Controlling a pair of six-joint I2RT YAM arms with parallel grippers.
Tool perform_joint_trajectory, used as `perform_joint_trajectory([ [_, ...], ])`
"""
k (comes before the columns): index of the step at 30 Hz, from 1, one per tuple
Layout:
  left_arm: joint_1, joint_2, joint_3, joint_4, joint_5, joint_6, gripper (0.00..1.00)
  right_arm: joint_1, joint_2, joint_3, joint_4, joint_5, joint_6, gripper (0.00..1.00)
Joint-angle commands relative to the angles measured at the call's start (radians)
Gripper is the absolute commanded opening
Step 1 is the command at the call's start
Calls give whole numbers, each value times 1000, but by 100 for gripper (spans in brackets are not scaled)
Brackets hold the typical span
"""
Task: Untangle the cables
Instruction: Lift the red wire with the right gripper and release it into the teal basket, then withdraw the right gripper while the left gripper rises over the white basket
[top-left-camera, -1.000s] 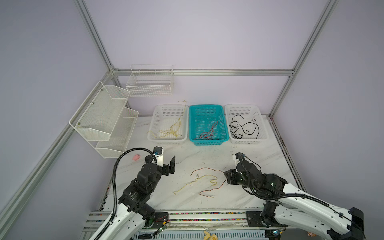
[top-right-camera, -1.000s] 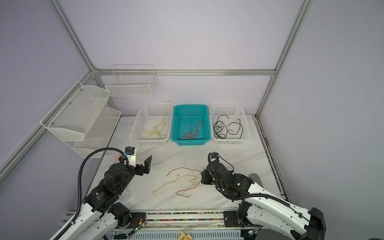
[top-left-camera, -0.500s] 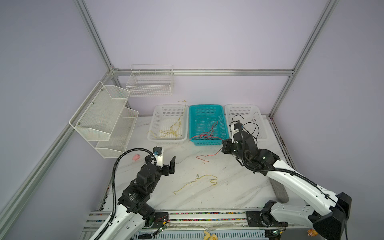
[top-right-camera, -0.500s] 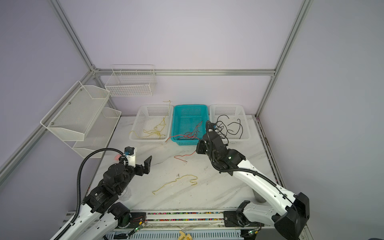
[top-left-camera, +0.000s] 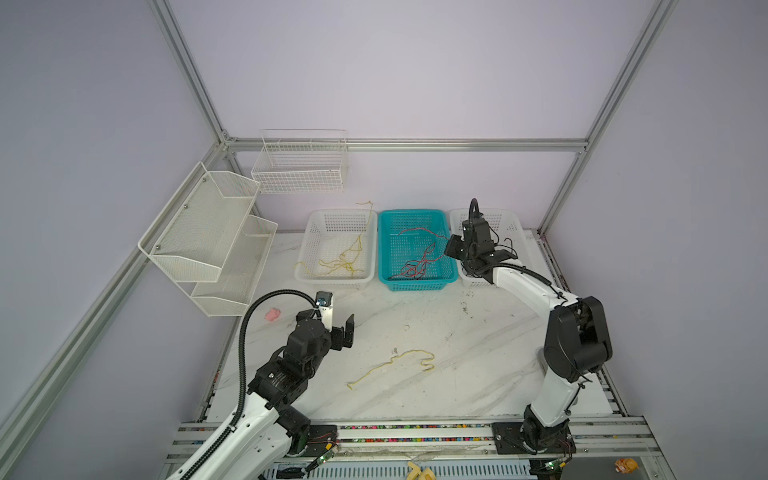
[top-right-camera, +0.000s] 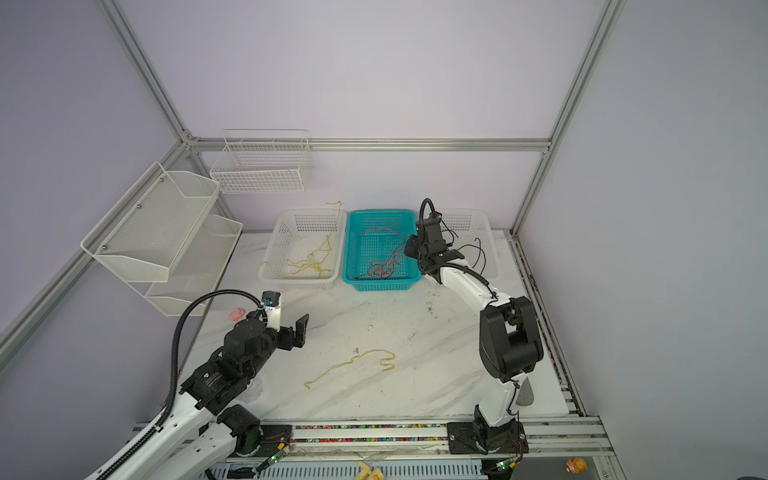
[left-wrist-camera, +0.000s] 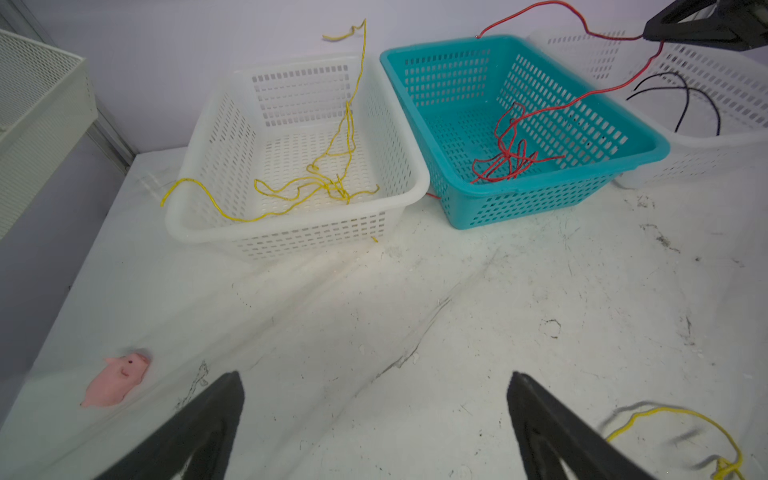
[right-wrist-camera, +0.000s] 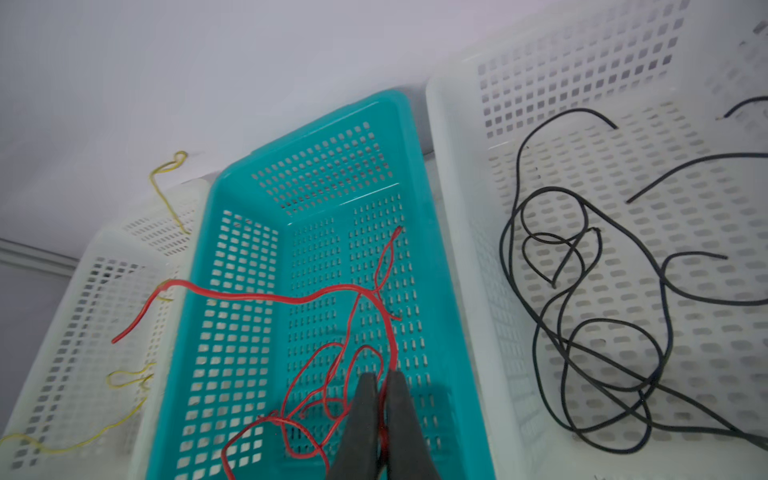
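My right gripper (right-wrist-camera: 382, 376) is shut on a thin red cable (right-wrist-camera: 291, 299) and hovers over the teal basket (right-wrist-camera: 451, 291). Both top views show the right gripper (top-left-camera: 451, 249) (top-right-camera: 410, 247) at that basket's right rim. The red cable (top-left-camera: 419, 262) hangs from it onto red loops inside, and one end sticks out sideways. A yellow cable (top-left-camera: 395, 361) (left-wrist-camera: 681, 415) lies alone on the table. My left gripper (left-wrist-camera: 376, 376) (top-left-camera: 343, 328) is open and empty above the table's left side. Yellow cables (top-left-camera: 343, 264) fill a white basket (top-left-camera: 338, 216); black cables (right-wrist-camera: 582, 291) lie in another.
A pink pig toy (top-left-camera: 272, 314) (left-wrist-camera: 118, 380) lies on the table at the left edge. A two-tier mesh shelf (top-left-camera: 208, 232) and a wire basket (top-left-camera: 299, 166) hang on the left and back walls. The three baskets stand in a row along the back wall.
My right gripper rose from the middle of the table and carried the red cable back to the teal basket, leaving the yellow cable behind. The left arm moved slightly.
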Motion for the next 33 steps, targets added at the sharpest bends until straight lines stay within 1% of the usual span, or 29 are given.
perform_joint_trajectory([
  [1, 20, 57, 149, -13, -4, -32, 100, -2, 66, 68, 51, -38, 22, 0],
  [3, 23, 91, 178, -25, -16, -32, 99, -2, 102, 91, 47, -59, 41, 0],
  [4, 24, 106, 188, -22, -19, -60, 100, -2, 113, 96, 51, -77, 43, 0],
  [10, 29, 187, 251, 33, -39, -58, 100, -2, 89, 96, 25, -77, 20, 28],
  [14, 42, 287, 319, 85, -56, -43, 100, 6, 9, 81, -5, -61, -10, 41],
  [17, 56, 403, 375, 156, -74, 36, 100, 19, -95, 30, 7, -39, -20, 47],
  [22, 78, 627, 523, 256, -96, 140, 100, 57, -272, -73, 19, -24, -44, 55],
  [24, 97, 713, 588, 283, -71, 163, 99, 66, -349, -120, 18, -12, -52, 57],
  [25, 109, 779, 638, 284, -58, 166, 100, 69, -386, -145, 19, -11, -54, 58],
  [30, 159, 991, 847, 290, 59, 184, 98, 81, -579, -271, 9, -24, -49, 58],
  [33, 179, 1108, 959, 306, 75, 208, 98, 91, -689, -345, 2, -31, -39, 58],
])
